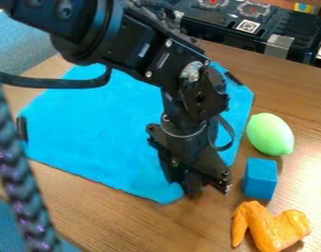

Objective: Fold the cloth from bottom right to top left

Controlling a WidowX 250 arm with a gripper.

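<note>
The bright blue fabric cloth point(101, 129) lies spread mostly flat on the brown wood-grain counter point(123, 222), left of and beneath the arm, its near edge running slantwise down to a slightly raised, rounded bit at the lower right. Just beside that bit, at the cloth's lower-right end, is the black two-finger gripper point(201, 188), pointing down; I cannot tell whether it is open or closed, or whether it has hold of the fabric. The black robot arm point(133, 47) comes in from the upper left and crosses over the cloth, hiding part of it, with a black cable point(54, 82) looping out to the left.

A small dark piece point(21, 129) sits at the cloth's left edge, and another point(233, 78) at its upper right. Right of the cloth, from back to front, are a pale green, lemon-shaped toy point(270, 134), a blue block point(260, 178) near the gripper, and an orange toy chicken wing point(270, 227). At the back stands a black case point(291, 37) with grey tape point(279, 47) on it. A dark braided cord point(17, 179) runs down the left foreground.
</note>
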